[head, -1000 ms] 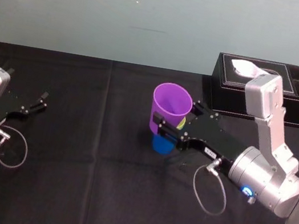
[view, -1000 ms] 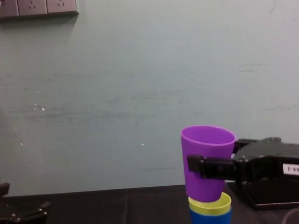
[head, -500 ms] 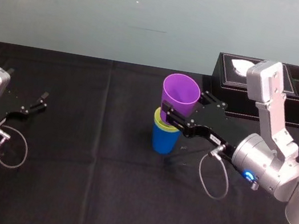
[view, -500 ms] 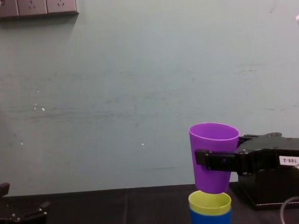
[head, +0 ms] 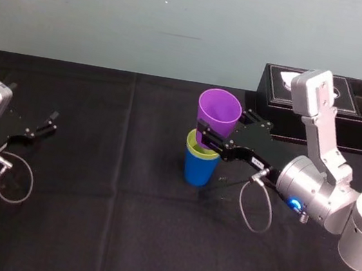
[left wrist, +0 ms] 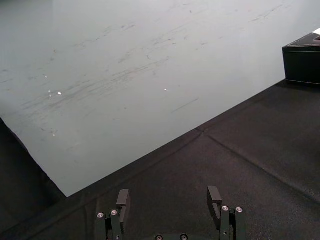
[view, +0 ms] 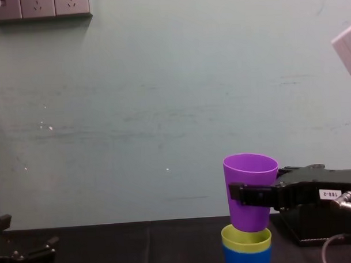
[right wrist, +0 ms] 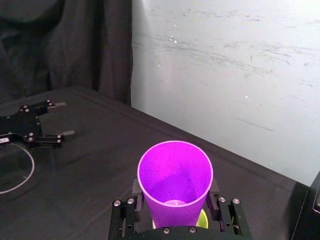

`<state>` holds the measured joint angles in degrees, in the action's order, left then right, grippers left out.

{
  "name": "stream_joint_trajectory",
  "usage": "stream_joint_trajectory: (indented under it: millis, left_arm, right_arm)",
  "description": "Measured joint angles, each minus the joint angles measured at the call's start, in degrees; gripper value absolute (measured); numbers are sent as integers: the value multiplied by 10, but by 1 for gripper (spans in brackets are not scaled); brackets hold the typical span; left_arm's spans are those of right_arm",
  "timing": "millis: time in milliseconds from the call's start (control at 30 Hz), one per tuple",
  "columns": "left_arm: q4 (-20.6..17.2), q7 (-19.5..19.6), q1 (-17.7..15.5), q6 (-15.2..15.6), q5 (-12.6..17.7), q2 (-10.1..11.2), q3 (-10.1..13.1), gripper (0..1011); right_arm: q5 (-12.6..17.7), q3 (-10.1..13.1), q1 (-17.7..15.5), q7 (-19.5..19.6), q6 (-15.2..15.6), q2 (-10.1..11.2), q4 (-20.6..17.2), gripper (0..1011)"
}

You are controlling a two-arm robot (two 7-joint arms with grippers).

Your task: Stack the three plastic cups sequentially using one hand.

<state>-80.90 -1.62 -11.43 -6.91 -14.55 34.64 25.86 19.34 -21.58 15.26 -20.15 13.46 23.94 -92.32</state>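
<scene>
Head view, grips purple plastic cup [head: 219, 111] in black right gripper [head: 211, 132], base at rim of yellow-green plastic cup [head: 194, 150] nested in blue plastic cup [head: 198, 171], near black table's [head: 118, 216] centre, rests black left gripper [head: 50, 121] near left edge, left wrist view, fingers [left wrist: 214, 195] apart.

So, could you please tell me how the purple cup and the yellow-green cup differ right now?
The purple cup is held aloft in the right gripper, its whole side showing; the yellow-green cup sits nested in the blue cup, showing just its rim. The purple cup's base hangs at the yellow-green cup's mouth. Both are upright, open end up.
</scene>
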Motion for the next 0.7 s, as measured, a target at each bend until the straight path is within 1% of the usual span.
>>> stream_joint_trajectory:
  millis: [700]
  left_arm:
    - [0,0,0,0,0,0,0,1010]
  right_arm:
    - [-5,-3,10,-2,-3,-14,31,751]
